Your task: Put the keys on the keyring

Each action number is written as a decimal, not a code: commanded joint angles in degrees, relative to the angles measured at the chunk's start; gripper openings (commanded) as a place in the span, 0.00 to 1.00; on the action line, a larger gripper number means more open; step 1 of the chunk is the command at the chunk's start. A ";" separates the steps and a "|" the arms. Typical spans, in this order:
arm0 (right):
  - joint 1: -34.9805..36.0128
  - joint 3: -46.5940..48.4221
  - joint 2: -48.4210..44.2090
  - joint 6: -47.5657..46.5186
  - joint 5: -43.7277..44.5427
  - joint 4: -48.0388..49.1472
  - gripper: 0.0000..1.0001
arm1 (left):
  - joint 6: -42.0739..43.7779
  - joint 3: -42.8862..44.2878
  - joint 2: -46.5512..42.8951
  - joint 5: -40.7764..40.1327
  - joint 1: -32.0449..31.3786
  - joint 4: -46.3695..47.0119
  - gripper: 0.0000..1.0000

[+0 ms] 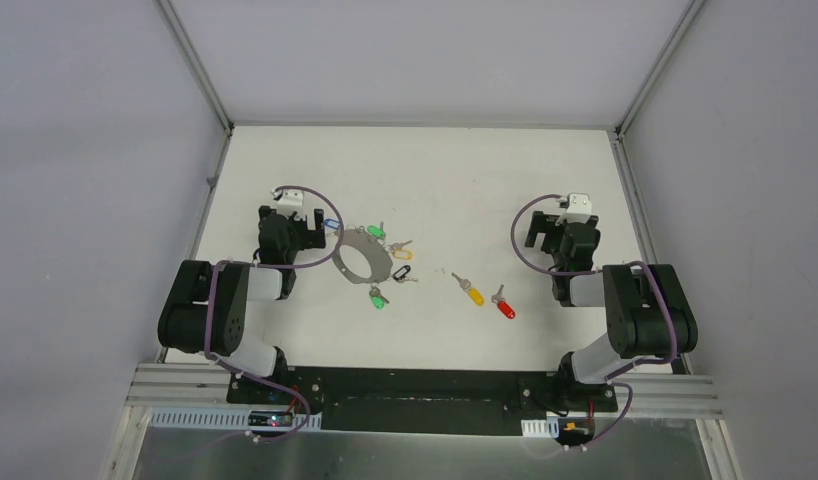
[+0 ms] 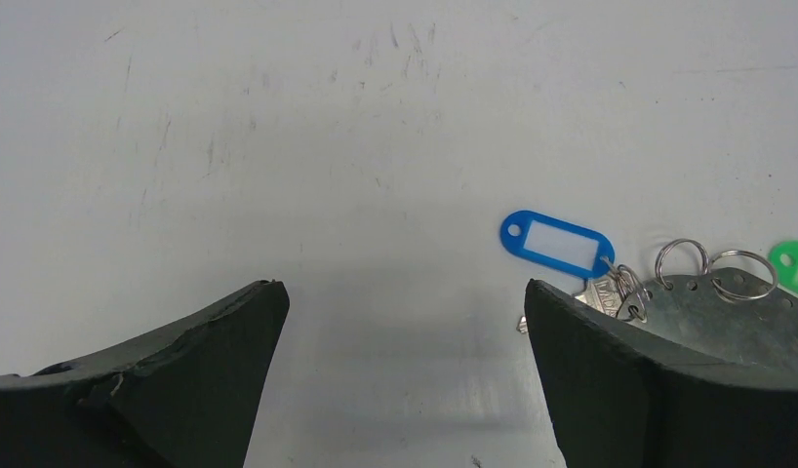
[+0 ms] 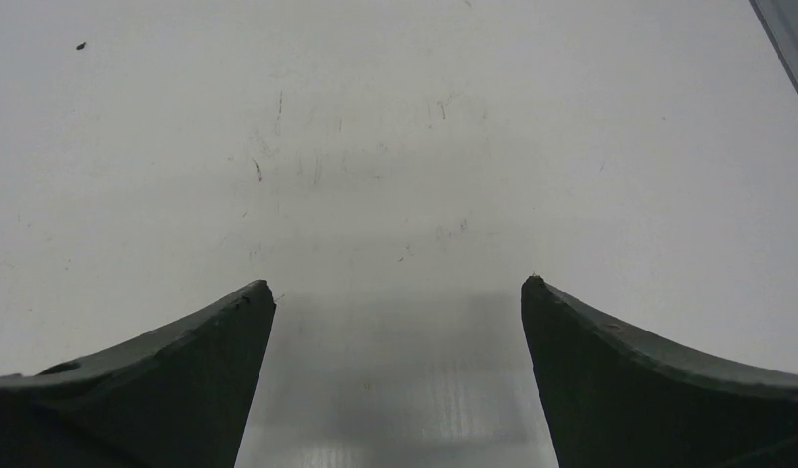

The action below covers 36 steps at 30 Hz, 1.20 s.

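The keyring point(image 1: 347, 262), a thin grey metal hoop, lies flat on the table left of centre. Green-tagged keys point(image 1: 377, 233) point(image 1: 378, 297) and a black-tagged key point(image 1: 402, 272) lie at its rim. A yellow-headed key point(image 1: 474, 294) and a red-headed key point(image 1: 504, 306) lie loose to its right. My left gripper point(image 1: 293, 228) is open just left of the hoop. In the left wrist view the left gripper point(image 2: 405, 292) has bare table between its fingers, with a blue tag point(image 2: 556, 244) and the keyring's edge point(image 2: 737, 312) to the right. My right gripper point(image 1: 560, 235) point(image 3: 395, 285) is open over bare table, right of the red key.
Grey walls close in the white table point(image 1: 435, 170) at the back and on both sides. Purple cables point(image 1: 325, 240) loop round both wrists. The arm bases sit on a black plate point(image 1: 415, 385) at the near edge.
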 commanded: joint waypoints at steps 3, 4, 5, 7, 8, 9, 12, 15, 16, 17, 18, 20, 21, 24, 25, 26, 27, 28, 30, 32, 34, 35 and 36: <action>-0.26 -0.10 -0.58 0.77 -0.51 0.78 1.00 | 0.50 -0.26 -0.76 1.43 0.25 0.51 0.99; -0.28 -0.10 -0.58 0.77 -0.49 0.78 1.00 | 0.51 -0.31 -0.76 1.43 0.26 0.57 0.99; -0.26 -0.10 -0.58 0.77 -0.49 0.78 1.00 | 0.46 -0.29 -0.72 1.43 0.23 0.58 0.99; -0.24 -0.10 -0.60 0.77 -0.49 0.78 1.00 | 0.54 -0.12 -0.68 1.43 0.25 0.36 0.99; -0.28 -0.10 -0.58 0.77 -0.49 0.78 1.00 | 0.52 -0.10 -0.72 1.43 0.26 0.32 0.99; -0.26 -0.10 -0.58 0.77 -0.49 0.78 1.00 | 0.50 -0.05 -0.66 1.43 0.26 0.28 0.99; -3.05 1.49 -0.41 1.96 -8.93 -2.03 1.00 | 0.52 -0.24 -0.80 1.43 0.27 0.51 0.99; -3.26 0.82 -0.59 1.69 -8.73 -1.00 1.00 | 1.88 4.95 -6.88 5.20 0.14 -11.92 0.99; -3.27 0.33 -0.93 2.55 -6.64 -0.91 1.00 | 1.61 8.47 -9.84 7.09 0.16 -19.56 0.99; -3.27 -0.30 -1.03 3.23 -5.65 0.60 1.00 | -2.13 11.90 -13.26 6.25 0.17 -25.90 0.99; -3.27 -0.57 -0.76 3.45 -5.52 1.59 1.00 | -8.10 15.44 -15.25 4.29 0.17 -31.97 0.99; -3.11 -0.85 -1.69 3.33 -4.12 2.00 1.00 | -14.41 23.57 -18.00 4.28 0.17 -48.37 0.99; -2.79 -0.35 -4.70 2.74 -4.38 -1.49 1.00 | -15.09 27.80 -19.02 6.40 0.11 -55.15 0.99; -2.59 9.49 -14.92 6.55 -0.95 -28.57 1.00 | -18.93 35.05 -22.25 11.26 0.23 -67.60 0.99; -2.58 13.65 -16.46 13.62 1.51 -36.88 1.00 | -20.69 35.68 -23.78 13.65 0.30 -69.32 0.99; -2.57 17.21 -17.24 16.27 2.59 -44.58 1.00 | -21.96 35.45 -25.50 16.94 0.33 -69.75 0.99; -2.65 20.81 -17.57 18.05 2.71 -52.40 1.00 | -23.93 34.53 -27.18 19.53 0.28 -69.89 0.99; -2.63 23.75 -17.73 19.67 2.55 -58.69 1.00 | -27.09 33.33 -28.73 20.82 0.30 -70.09 0.99; -2.63 26.90 -18.71 22.17 1.19 -67.64 1.00 | -33.10 30.78 -30.86 22.83 0.32 -70.60 0.99; -2.65 26.27 -20.70 22.42 -3.70 -71.14 1.00 | -36.61 28.74 -31.22 26.54 0.34 -71.09 0.94; -3.03 24.20 -23.26 26.09 -7.53 -73.75 1.00 | -39.83 26.89 -30.38 29.63 0.26 -71.50 0.85; -3.72 22.93 -24.63 27.94 -10.05 -74.55 1.00 | -41.10 25.99 -29.52 30.89 0.21 -71.42 0.79; -4.24 21.63 -25.81 29.64 -12.91 -75.14 1.00 | -41.61 25.37 -28.39 32.18 0.21 -71.48 0.75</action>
